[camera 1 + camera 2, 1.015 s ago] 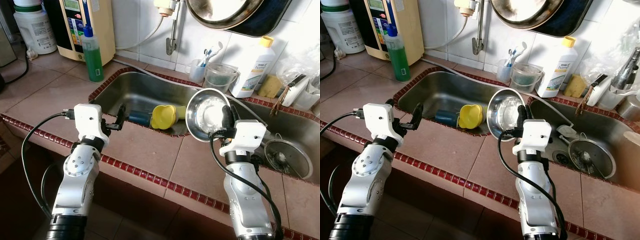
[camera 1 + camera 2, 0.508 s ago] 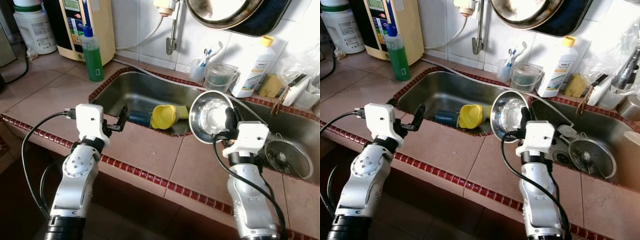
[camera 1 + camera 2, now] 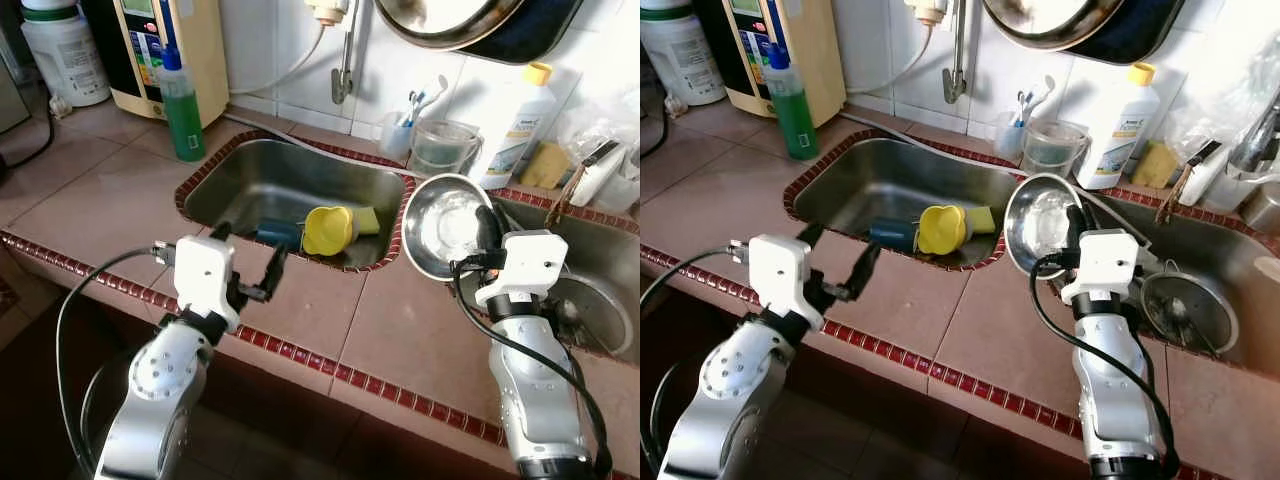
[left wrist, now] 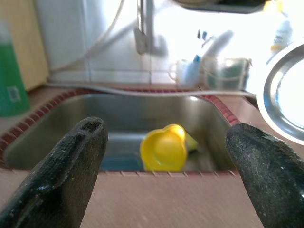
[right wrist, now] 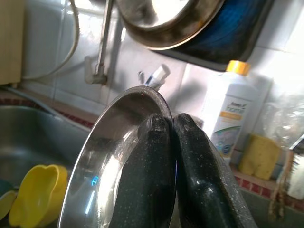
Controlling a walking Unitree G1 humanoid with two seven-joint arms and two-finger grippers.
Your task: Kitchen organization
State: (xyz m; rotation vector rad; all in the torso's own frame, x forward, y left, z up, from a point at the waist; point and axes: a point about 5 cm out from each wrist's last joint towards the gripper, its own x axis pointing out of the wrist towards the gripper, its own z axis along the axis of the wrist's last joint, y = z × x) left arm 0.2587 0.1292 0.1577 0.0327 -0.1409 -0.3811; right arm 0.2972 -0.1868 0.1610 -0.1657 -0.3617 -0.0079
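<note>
Pinching steel bowl [image 3: 445, 226] by its rim with right gripper [image 3: 487, 226], risking slip into sink [image 3: 250, 180]; left gripper [image 3: 250, 282] spread wide, empty.

Bright daylight, strongest at upper right of both eye frames, washing out the tiles [image 3: 620, 40] there. Glare on the steel bowl [image 3: 445, 225] and on the sink [image 3: 290, 180] floor. Dark at lower left, under the table [image 3: 90, 200] edge. Soft throughout, slight motion smear on the left arm. Left wrist frame blown out at top centre and right, background blurred, black fingers [image 4: 66, 171] large and hazy. Right wrist frame sharper on fingers [image 5: 149, 180], backlit, bottle [image 5: 232, 118] bleached.
</note>
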